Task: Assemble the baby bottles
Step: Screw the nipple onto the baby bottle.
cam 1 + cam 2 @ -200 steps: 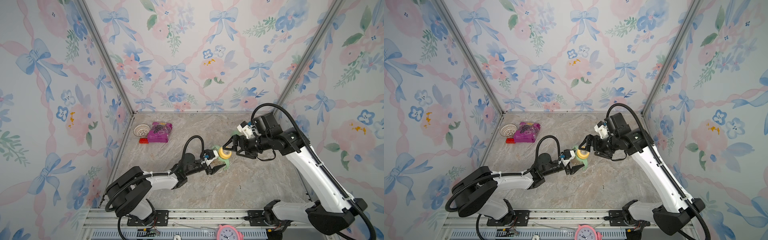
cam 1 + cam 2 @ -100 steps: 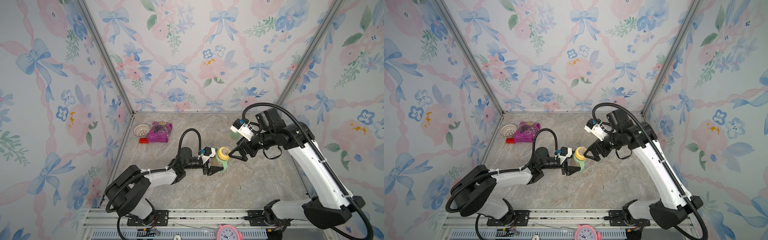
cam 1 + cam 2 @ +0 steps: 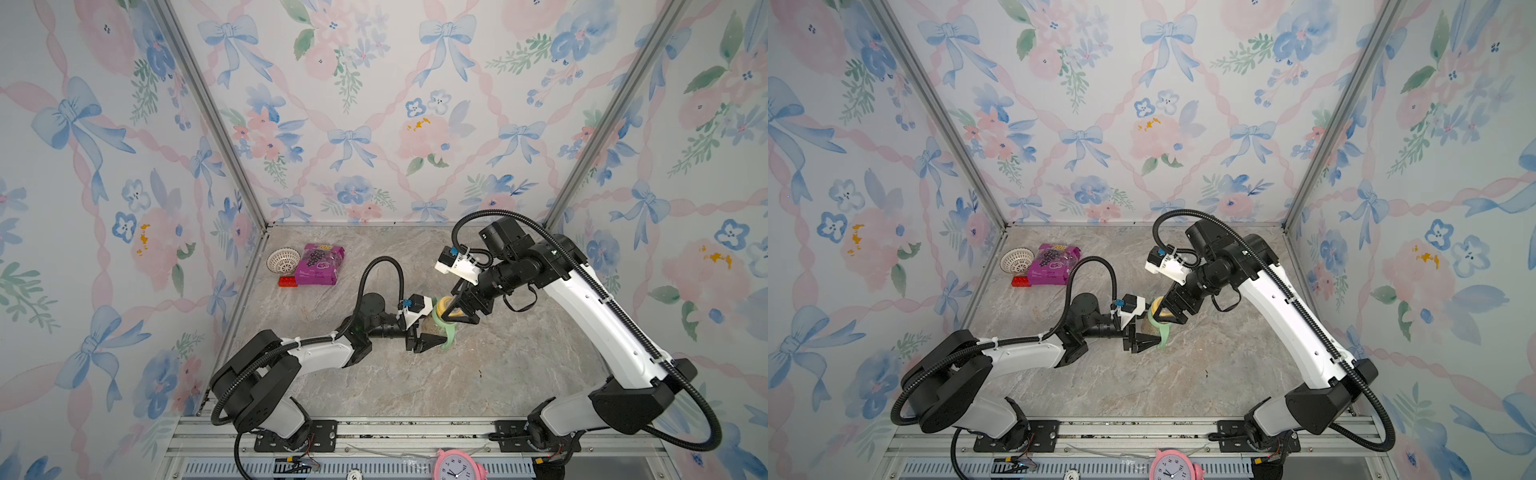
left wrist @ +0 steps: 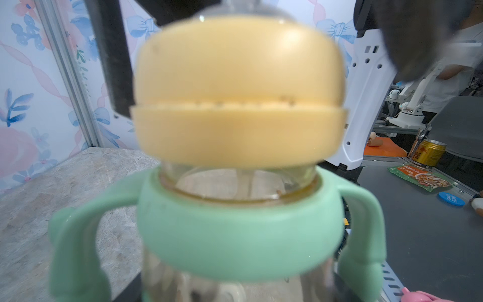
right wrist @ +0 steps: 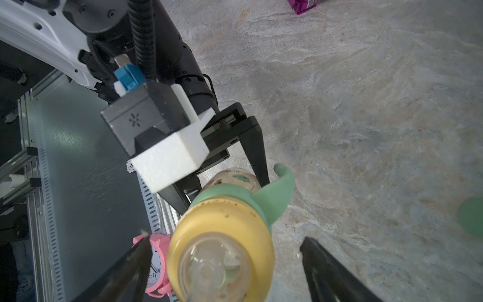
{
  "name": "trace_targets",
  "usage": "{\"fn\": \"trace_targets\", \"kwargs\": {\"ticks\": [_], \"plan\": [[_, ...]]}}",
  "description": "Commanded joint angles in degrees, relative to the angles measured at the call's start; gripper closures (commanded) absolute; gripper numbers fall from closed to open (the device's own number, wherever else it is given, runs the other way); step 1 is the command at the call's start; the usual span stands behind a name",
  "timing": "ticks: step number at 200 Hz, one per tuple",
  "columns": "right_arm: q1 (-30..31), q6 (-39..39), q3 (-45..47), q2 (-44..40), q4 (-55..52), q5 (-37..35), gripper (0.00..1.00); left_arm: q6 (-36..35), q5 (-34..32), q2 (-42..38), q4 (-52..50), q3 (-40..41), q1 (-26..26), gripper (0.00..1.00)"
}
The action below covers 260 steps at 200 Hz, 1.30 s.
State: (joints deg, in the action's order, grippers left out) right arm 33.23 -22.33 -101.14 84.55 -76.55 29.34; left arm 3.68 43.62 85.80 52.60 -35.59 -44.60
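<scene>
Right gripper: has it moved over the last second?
Yes. The right gripper has swung slightly toward the side where the purple snack packet lies, and now straddles the yellow collar from above, jaws open.

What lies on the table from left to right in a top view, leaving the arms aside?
In a top view: white lattice basket → red block → purple packet → green round lid.
</scene>
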Motion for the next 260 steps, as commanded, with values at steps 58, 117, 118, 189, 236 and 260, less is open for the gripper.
{"fn": "trace_targets", "kwargs": {"ticks": [58, 117, 118, 189, 236, 260], "plan": [[1.12, 1.92, 2.23, -0.09, -0.07, -3.12, 0.33, 0.18, 1.17, 0.51, 1.98, -2.02, 0.48, 1.00], [2.43, 8.40, 4.12, 0.47, 1.66, -6.63, 0.58, -0.52, -3.86, 0.16, 1.63, -2.15, 0.82, 1.00], [2.44, 8.91, 4.21, 0.45, 1.84, -6.74, 0.58, -0.57, -4.22, 0.16, 1.63, -2.13, 0.78, 1.00], [0.08, 82.50, 12.33, -1.61, 29.59, -7.92, 0.39, -21.32, -46.75, 5.82, 6.84, -2.05, -6.08, 1.00], [-1.63, 83.22, 16.17, -10.36, 28.75, -8.08, 0.16, -15.13, -36.20, 3.39, 7.29, 0.30, -3.42, 1.00], [-4.88, 82.21, 19.47, -15.04, 29.06, -5.00, 0.10, -13.19, -32.13, 1.75, 7.26, 1.01, -2.71, 1.00]]}}
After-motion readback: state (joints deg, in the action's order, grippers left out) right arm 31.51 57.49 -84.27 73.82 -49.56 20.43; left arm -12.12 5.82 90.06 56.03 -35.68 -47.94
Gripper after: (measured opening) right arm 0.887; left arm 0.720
